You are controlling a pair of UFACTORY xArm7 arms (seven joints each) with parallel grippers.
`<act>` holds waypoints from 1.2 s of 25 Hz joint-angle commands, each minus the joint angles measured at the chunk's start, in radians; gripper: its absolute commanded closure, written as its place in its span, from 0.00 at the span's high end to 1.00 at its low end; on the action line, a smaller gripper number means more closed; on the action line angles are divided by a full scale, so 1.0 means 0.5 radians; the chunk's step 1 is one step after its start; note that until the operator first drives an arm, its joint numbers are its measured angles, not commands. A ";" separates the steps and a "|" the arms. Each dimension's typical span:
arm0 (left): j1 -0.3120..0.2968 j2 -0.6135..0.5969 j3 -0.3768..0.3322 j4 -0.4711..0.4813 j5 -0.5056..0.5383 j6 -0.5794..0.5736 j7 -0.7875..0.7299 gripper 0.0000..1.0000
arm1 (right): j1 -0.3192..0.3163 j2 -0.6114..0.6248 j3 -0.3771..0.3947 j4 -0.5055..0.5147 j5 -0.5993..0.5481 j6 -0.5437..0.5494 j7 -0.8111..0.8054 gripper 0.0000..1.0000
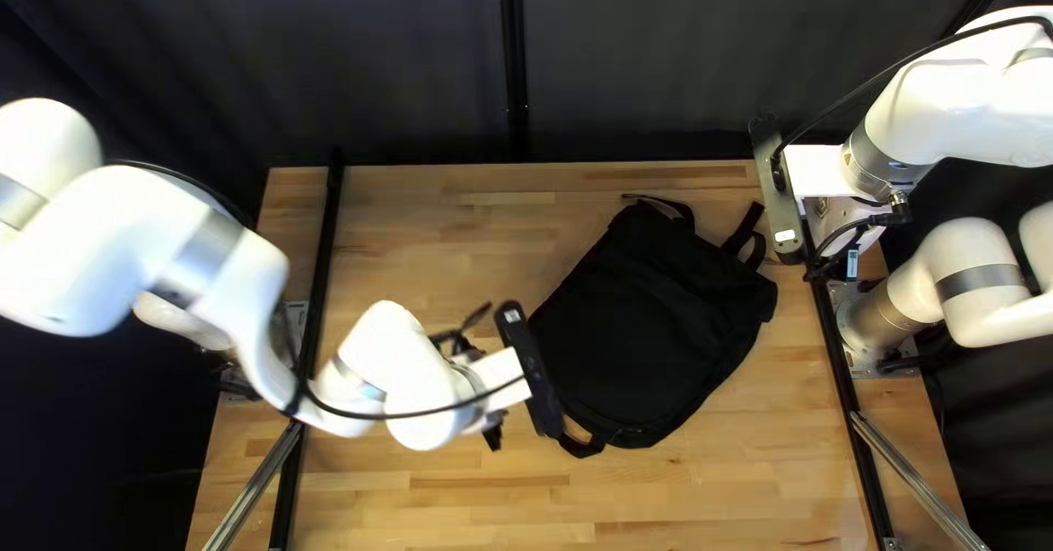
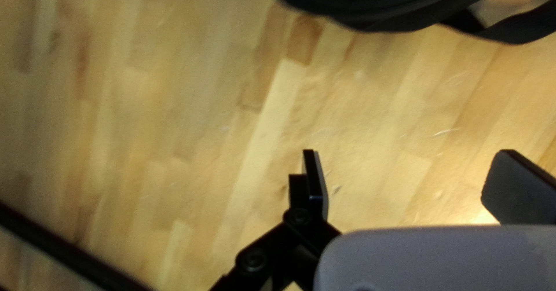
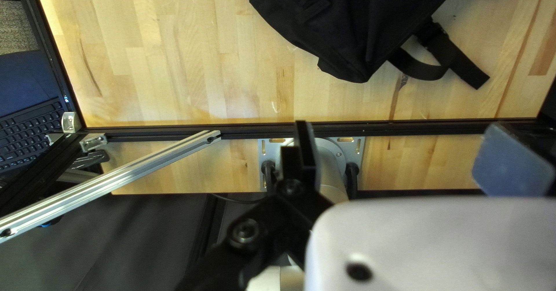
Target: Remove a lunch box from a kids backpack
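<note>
Lunch box: not visible in any view, presumably inside the pack.

Top left view: black backpack [image 1: 647, 332] lies flat on the table [image 1: 417, 496], just beside the wrist end of the left arm [image 1: 241, 266]. Right arm [image 1: 954, 91] is raised at the right, past the straps [image 1: 750, 246]. No open mouth seen on the pack; looks closed, can't confirm the zip.

Left wrist view: left gripper [image 2: 408, 158] spread wide, nothing held. Bare wood under it; pack edge and a loop [image 2: 521, 29] are ahead of the fingers, well apart from them.

Right wrist view: right gripper [image 3: 402, 152] also wide, holding nothing. It's over the black rail [image 3: 405, 129]; pack and straps lie ahead, no contact.

Progress, my read: at the start, 0 steps visibly done. Left: steady the pack, open it, grip the box, pull it clear, set it down.
</note>
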 commanded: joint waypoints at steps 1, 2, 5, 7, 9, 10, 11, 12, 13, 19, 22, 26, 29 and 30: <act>-0.080 0.256 0.013 0.238 0.071 0.027 -0.178 1.00 | 0.000 0.000 0.000 0.000 0.000 0.000 0.000 1.00; -0.103 0.316 0.017 0.306 0.079 0.048 -0.230 1.00 | 0.000 0.000 0.000 0.000 0.000 0.000 0.000 1.00; -0.145 0.440 0.028 0.466 0.072 0.089 -0.334 1.00 | 0.000 0.000 0.000 0.000 0.000 0.000 0.000 1.00; -0.136 0.417 0.020 0.486 0.030 0.120 -0.343 1.00 | 0.000 0.000 0.000 0.000 0.000 0.000 0.000 1.00; -0.136 0.417 0.020 0.486 0.030 0.120 -0.343 1.00 | 0.000 0.000 0.000 0.000 0.000 0.000 0.000 1.00; -0.136 0.417 0.020 0.486 0.030 0.120 -0.343 1.00 | 0.000 0.000 0.000 0.000 0.000 0.000 0.000 1.00; -0.136 0.417 0.020 0.486 0.030 0.120 -0.343 1.00 | 0.000 0.000 0.000 0.000 0.000 0.000 0.000 1.00; -0.136 0.417 0.020 0.486 0.030 0.120 -0.343 1.00 | 0.000 0.000 0.000 0.000 0.000 0.000 0.000 1.00; -0.136 0.417 0.020 0.486 0.030 0.120 -0.343 1.00 | 0.000 0.000 0.000 0.000 0.000 0.000 0.000 1.00; -0.161 0.606 0.044 0.639 0.049 0.039 -0.423 1.00 | 0.000 0.000 0.000 0.000 0.000 0.000 0.000 1.00; -0.186 0.733 0.072 0.792 0.069 0.006 -0.496 1.00 | 0.000 0.000 0.000 0.000 0.000 0.000 0.000 1.00; -0.211 0.799 0.102 0.898 0.081 0.020 -0.575 1.00 | 0.000 0.000 0.000 0.000 0.000 0.000 0.000 1.00; -0.210 0.861 0.124 0.986 0.074 0.036 -0.604 1.00 | 0.000 0.000 0.000 0.000 0.000 0.000 0.000 1.00; -0.205 0.887 0.133 1.029 0.066 0.051 -0.609 1.00 | 0.000 0.000 0.000 0.000 0.000 0.000 0.000 1.00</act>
